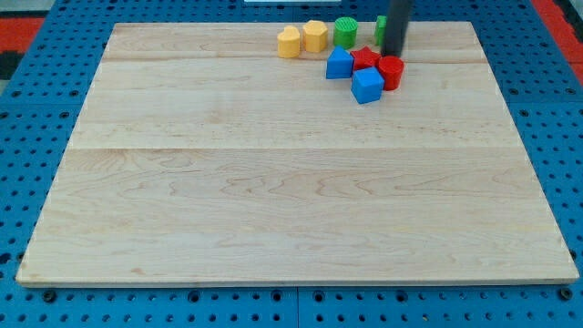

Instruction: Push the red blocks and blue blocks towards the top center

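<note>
Two blue blocks and two red blocks cluster near the view's top, right of centre. One blue block (340,64) sits at the cluster's left, a blue cube (367,86) at its bottom. A red block (365,58) lies between them and a red cylinder (391,72) is at the right. My tip (393,54) stands just behind the red cylinder, right of the red block, close to or touching them.
Two yellow blocks (290,42) (315,35) and a green cylinder (345,32) line up along the top edge, left of the rod. Another green block (380,29) is partly hidden behind the rod. The wooden board (291,182) lies on a blue pegboard.
</note>
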